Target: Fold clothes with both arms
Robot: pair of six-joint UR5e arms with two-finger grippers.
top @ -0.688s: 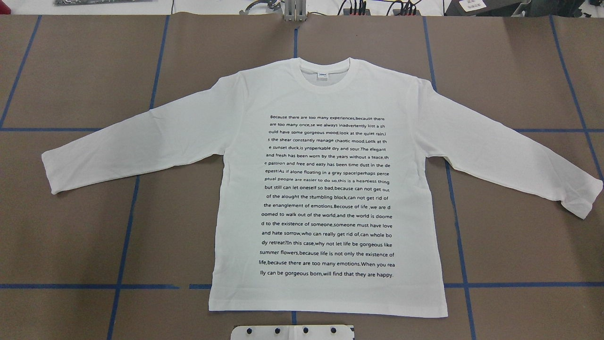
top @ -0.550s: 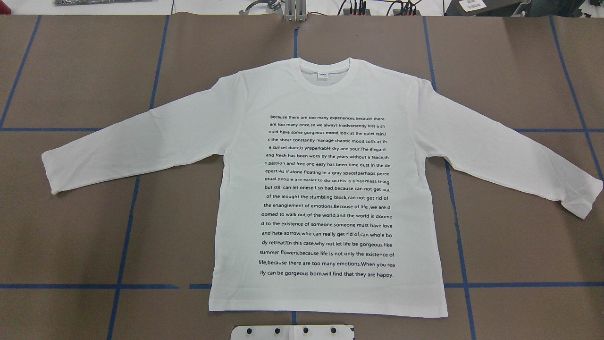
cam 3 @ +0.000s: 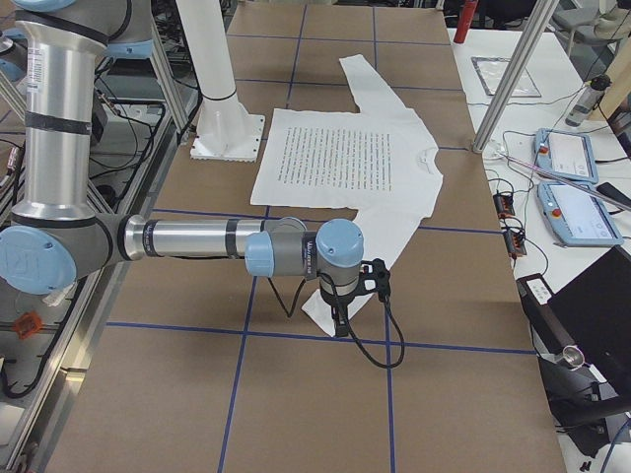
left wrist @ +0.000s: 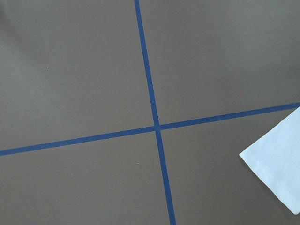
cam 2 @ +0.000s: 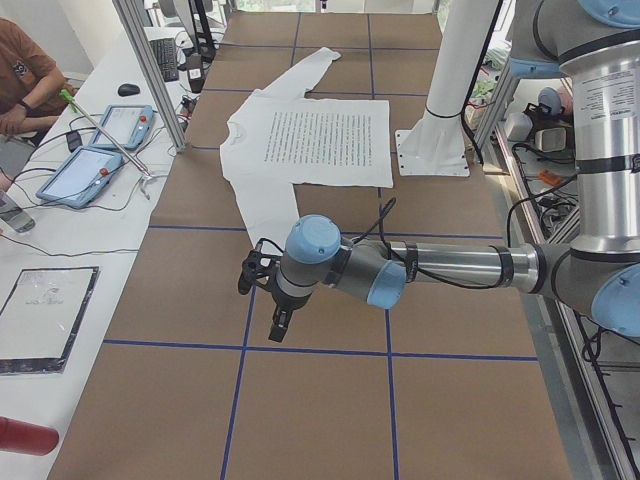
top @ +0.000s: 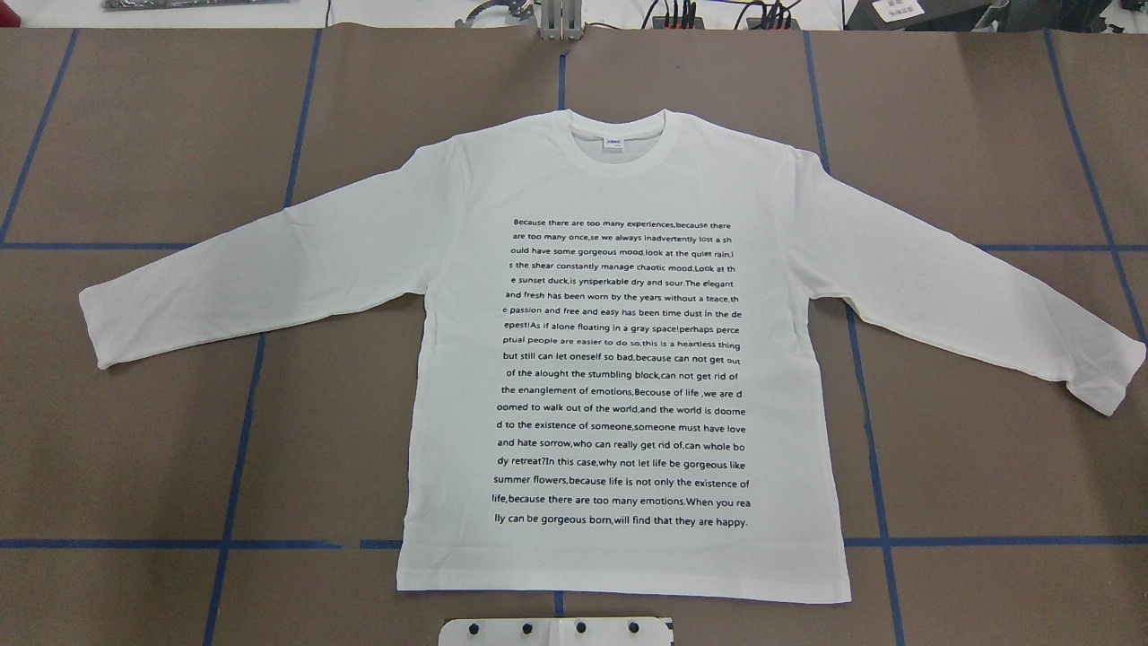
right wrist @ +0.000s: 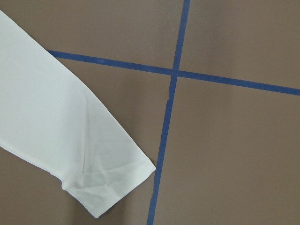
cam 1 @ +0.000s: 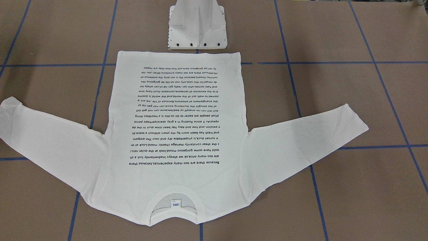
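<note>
1. Nothing has shifted in the overhead view since the earlier frames: the T-shirt [top: 448,269] lies flat and print-up, and no arm enters that view.
2. Forearm level, the left gripper [cam 2: 281,322] hangs pointing down over the bare bench [cam 2: 330,400]. Whether it is spread or pressed together cannot be told. The left cuff [left wrist: 276,168] lies just off to one side of it.
3. Posed likewise, the right gripper [cam 3: 338,313] hangs close by the right cuff [right wrist: 108,187]; its state cannot be told either.
4. To fold well, each gripper should probably drop onto its own cuff and pinch both layers. Both sleeves can then be carried inward together over the body, which lies between the two grippers.
</note>
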